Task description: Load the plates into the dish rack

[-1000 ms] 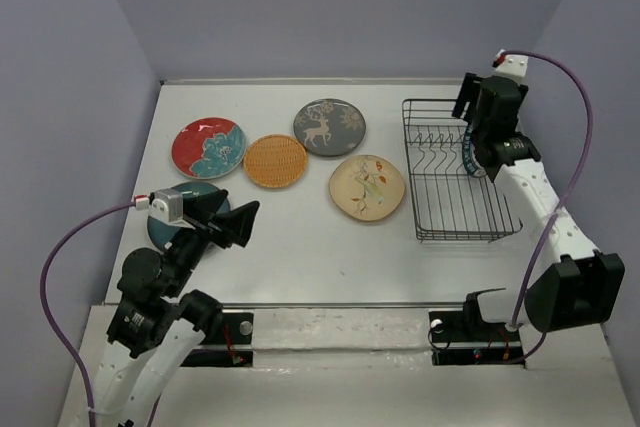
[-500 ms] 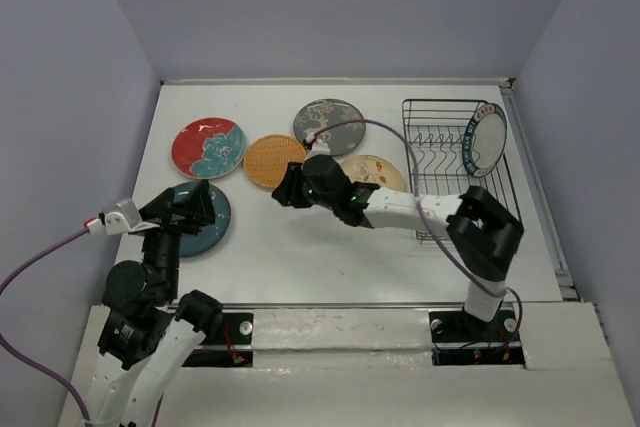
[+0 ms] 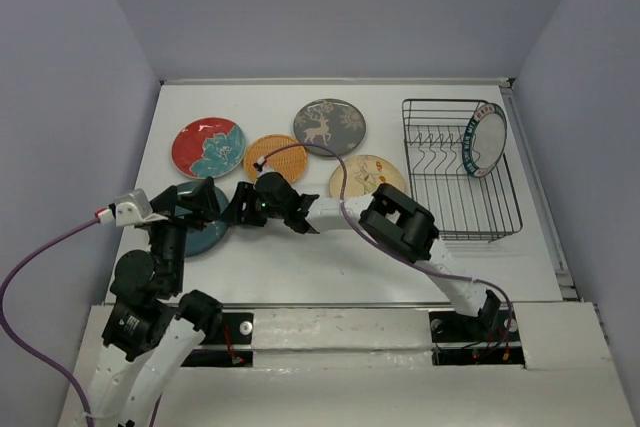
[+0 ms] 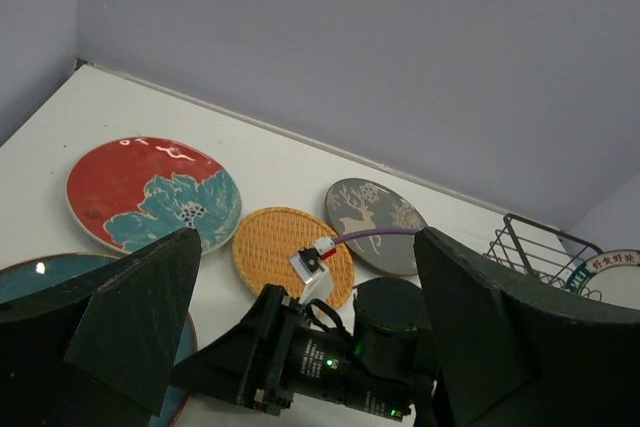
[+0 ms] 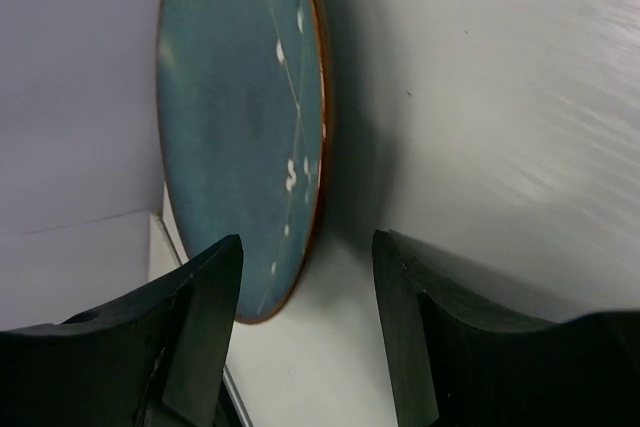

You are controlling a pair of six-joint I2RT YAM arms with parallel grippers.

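The rack (image 3: 461,169) sits at the far right of the table (image 3: 300,267). One white plate (image 3: 488,140) stands on its edge in the far right part of the rack.

The other five plates lie flat on the table, left of the rack. The red plate (image 3: 208,147) is far left. The orange plate (image 3: 275,160) is just right of it. The grey plate (image 3: 329,127) is farther back. The cream plate (image 3: 367,185) is near the rack, and the right arm hides part of it. The teal plate (image 3: 210,232) is near left.

The left gripper (image 3: 198,203) hangs over the teal plate. Its fingers are spread wide and hold nothing.

The right arm reaches far across to the left. The right gripper (image 3: 238,207) is at the teal plate's right edge. Its fingers are apart with the plate's edge between them. I cannot tell if they touch the plate.
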